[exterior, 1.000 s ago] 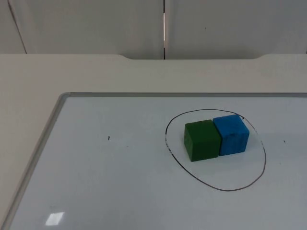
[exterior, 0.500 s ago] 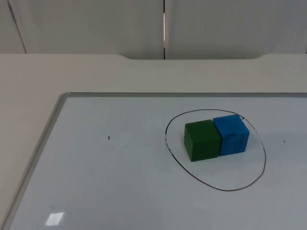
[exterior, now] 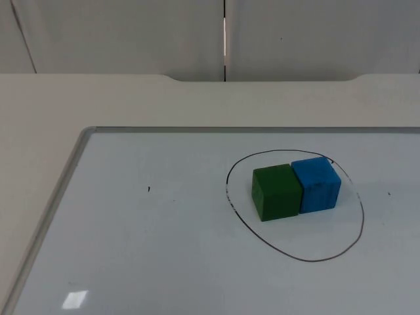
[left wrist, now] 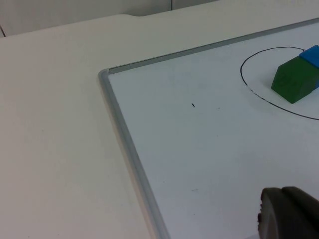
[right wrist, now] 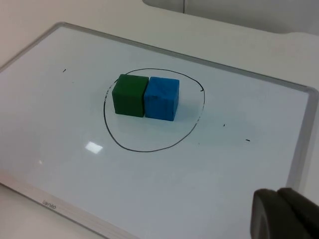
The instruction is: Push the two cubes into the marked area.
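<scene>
The green cube (exterior: 277,191) is a plain dark green. The blue cube (exterior: 317,184) is bright blue with faint darker streaks on its faces. The marked area (exterior: 295,256) is a thin black line drawn on a white whiteboard (exterior: 164,249) with a silver-grey frame. The surface (exterior: 98,98) is off-white, the partition wall (exterior: 131,33) pale grey.

Whiteboard (exterior: 131,262) flat on counter (exterior: 39,118), partition wall (exterior: 131,33) behind. Drawn ring (exterior: 295,259) on whiteboard. Two cubes inside drawn ring, touching side by side: first cube (exterior: 277,191) toward left jaws, second cube (exterior: 316,184) toward right jaws. Both well ahead of either, no contact.
</scene>
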You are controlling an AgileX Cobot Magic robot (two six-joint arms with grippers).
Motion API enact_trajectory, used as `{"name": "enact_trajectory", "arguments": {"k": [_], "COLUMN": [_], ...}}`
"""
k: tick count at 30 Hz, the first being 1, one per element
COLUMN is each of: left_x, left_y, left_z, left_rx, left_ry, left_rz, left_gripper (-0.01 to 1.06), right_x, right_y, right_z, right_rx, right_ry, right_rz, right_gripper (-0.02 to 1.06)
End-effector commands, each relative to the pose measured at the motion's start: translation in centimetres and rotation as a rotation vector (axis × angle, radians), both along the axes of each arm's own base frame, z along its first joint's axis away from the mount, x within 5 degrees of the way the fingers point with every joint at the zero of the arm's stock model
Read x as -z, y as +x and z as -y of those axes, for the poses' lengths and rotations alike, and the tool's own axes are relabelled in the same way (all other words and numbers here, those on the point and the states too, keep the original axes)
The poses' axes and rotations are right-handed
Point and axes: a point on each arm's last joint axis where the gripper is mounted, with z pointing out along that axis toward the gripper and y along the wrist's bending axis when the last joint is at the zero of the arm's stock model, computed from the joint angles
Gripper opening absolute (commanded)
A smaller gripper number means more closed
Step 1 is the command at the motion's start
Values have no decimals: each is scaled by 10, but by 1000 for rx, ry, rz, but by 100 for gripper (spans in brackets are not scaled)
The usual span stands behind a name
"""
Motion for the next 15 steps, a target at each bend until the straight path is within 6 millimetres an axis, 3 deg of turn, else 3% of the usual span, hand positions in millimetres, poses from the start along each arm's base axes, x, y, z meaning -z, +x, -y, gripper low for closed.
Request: {"name": "enact_trajectory", "arguments": {"k": [1, 11, 15], "left_x": [2, 2, 2], "left_y": [0, 0, 0], "left_z": [0, 0, 0], "left_rx": [-5, -3, -3], "left_ry": [-5, 2, 2], "left_rz": [-4, -1, -1], "left_gripper": [0, 0, 10], "right_x": [2, 2, 2], "right_y": [0, 0, 0], "right_z": [0, 0, 0], "right_rx": [-5, -7, -7], "right_ry": [-3, -1, -1], "right_rz": [-2, -3, -3], "right_gripper": [0, 0, 0]}}
